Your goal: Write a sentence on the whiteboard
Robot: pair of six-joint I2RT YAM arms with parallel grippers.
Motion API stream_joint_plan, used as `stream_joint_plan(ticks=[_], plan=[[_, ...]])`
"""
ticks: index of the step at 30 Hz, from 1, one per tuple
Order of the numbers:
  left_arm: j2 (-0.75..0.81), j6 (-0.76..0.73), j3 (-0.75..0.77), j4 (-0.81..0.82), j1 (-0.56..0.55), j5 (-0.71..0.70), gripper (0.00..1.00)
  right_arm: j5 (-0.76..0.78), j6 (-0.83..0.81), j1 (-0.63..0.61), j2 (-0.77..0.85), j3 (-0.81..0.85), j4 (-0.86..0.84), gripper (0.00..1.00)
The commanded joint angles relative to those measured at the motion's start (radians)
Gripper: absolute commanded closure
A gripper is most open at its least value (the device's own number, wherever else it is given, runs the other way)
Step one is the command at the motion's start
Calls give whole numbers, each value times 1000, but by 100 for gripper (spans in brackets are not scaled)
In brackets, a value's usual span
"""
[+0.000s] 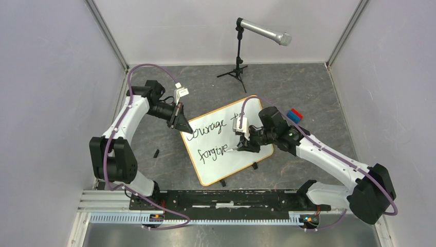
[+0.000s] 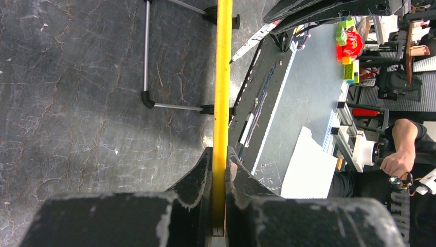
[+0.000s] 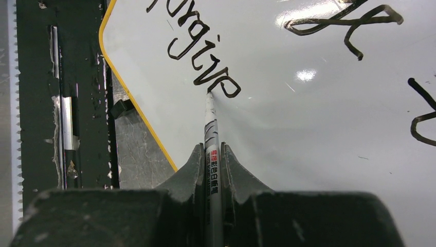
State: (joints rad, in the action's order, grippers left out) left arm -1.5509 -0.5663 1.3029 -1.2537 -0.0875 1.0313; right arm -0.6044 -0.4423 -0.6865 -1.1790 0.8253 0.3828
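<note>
Left hand [image 1: 186, 127] and right hand [image 1: 241, 147] both clamped tight, reaching inward.

**Bystanders on the table**

A silver microphone [image 1: 265, 32] tilts on a black tripod stand [image 1: 238, 62] at the far side of the cracked grey table [image 1: 319, 87]. A red-and-blue block [image 1: 294, 115] lies right of centre; a small black piece [image 1: 156, 153] lies towards the left.

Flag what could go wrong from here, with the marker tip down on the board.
1. The left gripper pinches only the orange rim of the whiteboard, so pen pressure might pivot the board or make it slip.
2. The marker, clamped in the right gripper, has its tip at the end of "forgive" in the sentence; a stray drag could smear the ink.
3. The slim marker may twist in that grip.
</note>
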Motion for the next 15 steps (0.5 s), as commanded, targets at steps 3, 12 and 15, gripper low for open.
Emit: stream_joint_plan(ticks=[3, 12, 15], plan=[[18, -20, 18, 2, 4, -80, 98, 56, -21, 13, 14, -14, 8, 100], [16, -18, 22, 2, 4, -80, 98, 42, -61, 51, 32, 46, 78, 100], [17, -17, 22, 2, 5, -80, 98, 26, -64, 58, 48, 79, 112, 100]])
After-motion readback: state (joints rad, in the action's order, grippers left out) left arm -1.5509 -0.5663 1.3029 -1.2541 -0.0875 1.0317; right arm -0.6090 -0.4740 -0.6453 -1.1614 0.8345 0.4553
